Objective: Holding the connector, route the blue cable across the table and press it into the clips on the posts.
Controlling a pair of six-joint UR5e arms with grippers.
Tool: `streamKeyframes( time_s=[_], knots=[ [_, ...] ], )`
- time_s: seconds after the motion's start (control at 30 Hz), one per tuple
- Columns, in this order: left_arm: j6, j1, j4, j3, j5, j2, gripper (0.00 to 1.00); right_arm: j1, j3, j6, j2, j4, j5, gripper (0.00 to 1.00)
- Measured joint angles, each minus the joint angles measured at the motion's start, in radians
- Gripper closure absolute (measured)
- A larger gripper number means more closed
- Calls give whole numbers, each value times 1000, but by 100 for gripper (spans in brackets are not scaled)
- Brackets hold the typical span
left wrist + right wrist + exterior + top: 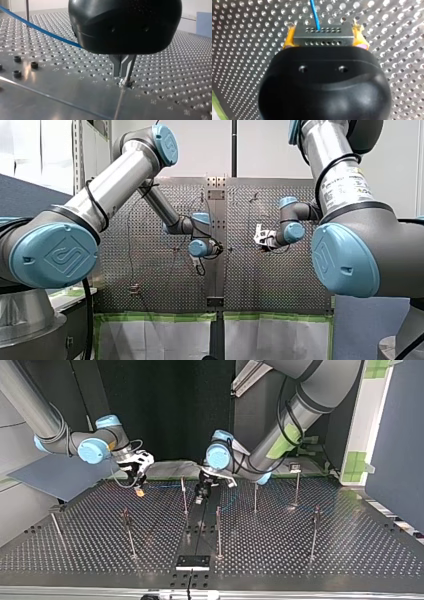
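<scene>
Left gripper pinched closed; right gripper clamped.

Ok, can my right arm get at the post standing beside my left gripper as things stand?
Probably yes. In the top view nothing stands between my right gripper, shut on the connector, and that post. My left gripper sits low just beyond the post, so the far side is tight.

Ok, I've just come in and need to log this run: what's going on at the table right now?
My right end effector, yellow-padded, is shut on the grey connector, with the blue cable running out ahead of it. My left end effector is low at the perforated table, fingers together, the cable passing behind it. No view shows the cable pressed into place on the posts.
</scene>
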Motion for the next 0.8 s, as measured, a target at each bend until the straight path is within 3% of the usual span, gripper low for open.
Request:
streamKeyframes(
  time_s=[0.07,0.1,0.17,0.2,0.27,0.3,0.33,0.37,0.8],
  knots=[
    [10,5,-11,3,-1,0,68,-1,0,-2,7,-4,-4,100],
    [18,7,-19,4,-5,0,68,-1,0,-3,9,-4,-5,100],
    [32,8,-33,5,-15,0,49,-1,0,-7,11,-5,-9,100],
    [42,8,-43,5,-24,0,49,-1,-1,-8,12,-5,-10,100],
    [58,6,-59,5,-39,0,22,-1,-3,-9,12,-5,-11,100],
    [69,4,-70,5,-50,0,22,-1,-3,-10,13,-4,-11,100],
    [77,3,-79,5,-57,0,4,-1,-3,-10,13,-4,-12,100],
    [85,1,-86,5,-65,0,0,-1,-4,-10,13,-4,-12,100],
    [198,-36,-202,-1,-181,35,0,-1,-4,-11,13,18,-15,100]
  ],
)
